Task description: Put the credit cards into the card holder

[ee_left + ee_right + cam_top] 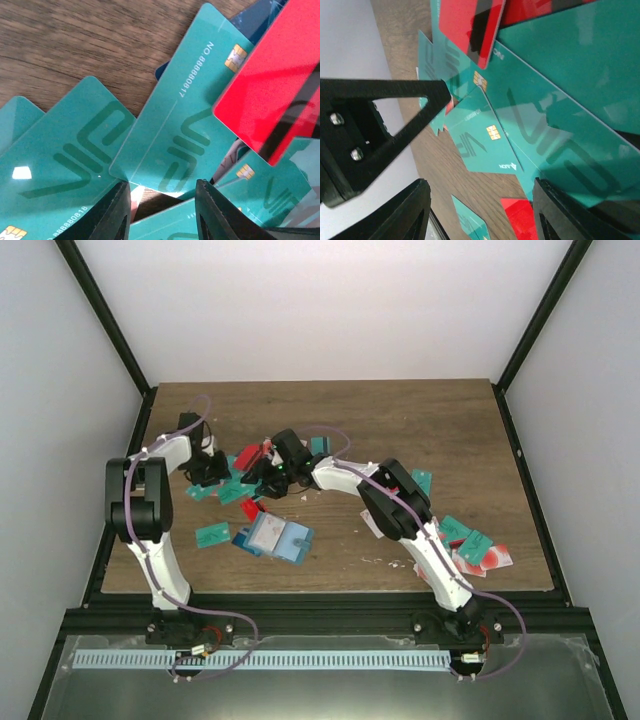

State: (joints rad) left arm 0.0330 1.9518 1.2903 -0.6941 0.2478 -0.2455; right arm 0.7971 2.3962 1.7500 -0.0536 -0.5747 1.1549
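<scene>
- Top external view: the card holder (278,538) lies opened flat on the wooden table (450,420), near the front edge, with its lighter pocketed side up.
- A single teal card (212,534) lies just left of the card holder and does not touch it.
- A small side group of cards (478,548), teal and red-and-white, lies near the right front corner, well apart from the card holder.
- The main heap of credit cards (240,490) sits beyond the card holder. The cards are teal and red and overlap one another.
- The left gripper (208,472) is lowered at the left side of the heap and the right gripper (268,476) at its right side. The two are near each other.
- Left wrist view: the left gripper (161,186) has its jaws moderately parted with nothing clamped between them.
  - Overlapping teal cards lie beneath it.
  - A red card (272,85) covers their upper right.
  - Bare wood shows at the upper left.
- Right wrist view: the right gripper (480,190) has its jaws partly open and holds nothing.
  - Teal cards with gold chips lie beneath it.
  - A striped red card (470,25) lies at the far end.
  - A black triangular part (345,165) with two screw heads stands at the left. What it belongs to cannot be told.
</scene>
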